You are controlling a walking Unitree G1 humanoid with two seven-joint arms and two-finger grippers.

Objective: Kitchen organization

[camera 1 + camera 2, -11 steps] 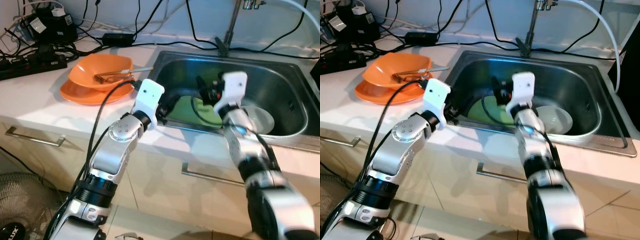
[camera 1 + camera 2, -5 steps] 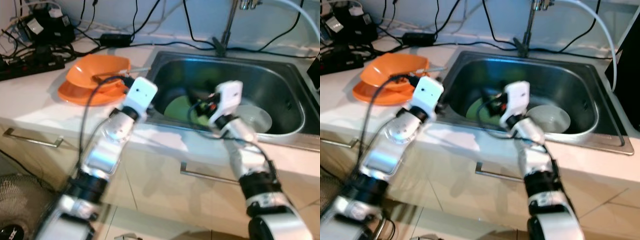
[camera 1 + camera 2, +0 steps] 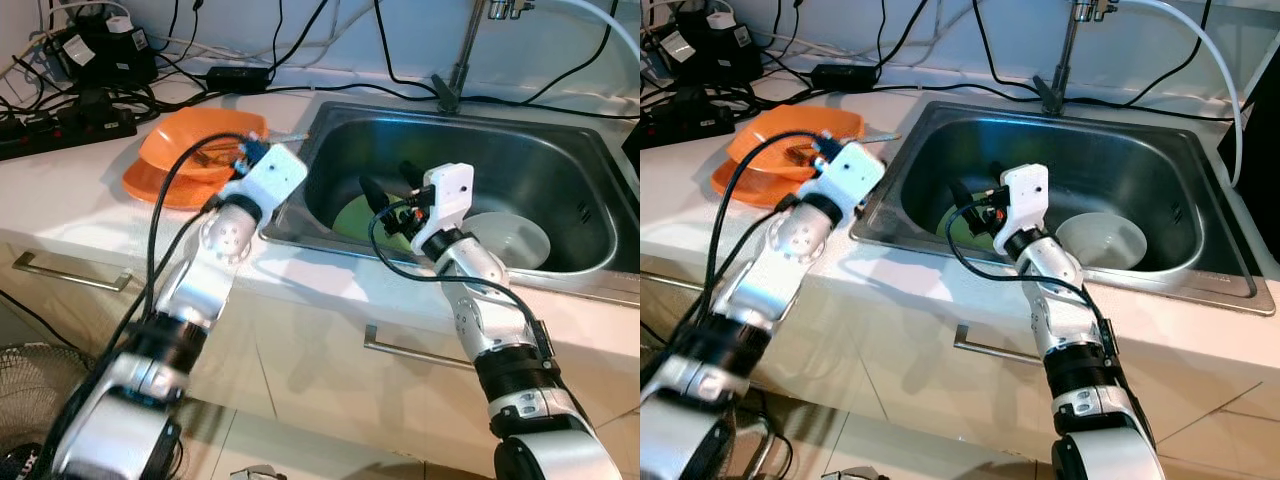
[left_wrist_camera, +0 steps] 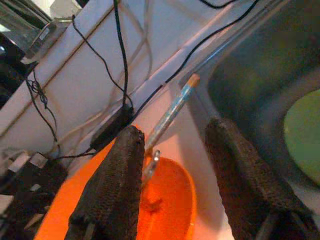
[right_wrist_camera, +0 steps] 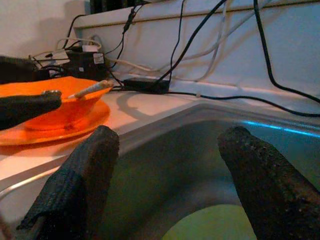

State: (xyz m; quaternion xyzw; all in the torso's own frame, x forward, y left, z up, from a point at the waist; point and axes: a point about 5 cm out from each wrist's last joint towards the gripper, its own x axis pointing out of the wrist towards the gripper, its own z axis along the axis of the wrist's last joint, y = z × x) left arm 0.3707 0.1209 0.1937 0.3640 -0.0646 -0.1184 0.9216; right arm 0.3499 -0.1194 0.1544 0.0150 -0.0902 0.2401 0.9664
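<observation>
The steel sink [image 3: 560, 150] holds a green plate [image 3: 365, 215] at its 9 o'clock and a white bowl [image 3: 515, 240] at 3. The right gripper [image 3: 385, 185], fingers apart, hovers above the plate. The left gripper [image 4: 175, 150], fingers spread, reaches over the orange bowl [image 3: 195, 150].

The left gripper [image 4: 175, 165] has swung left, away from the near-left rim of the stainless steel sink [image 3: 330, 130]; its open black fingers now hang over the counter, pointing at the stacked orange bowl and plate [image 3: 190, 150]. The right gripper [image 5: 165, 175] has drawn back toward the near side of the sink, fingers spread, above the round green plate [image 3: 375, 215].
</observation>
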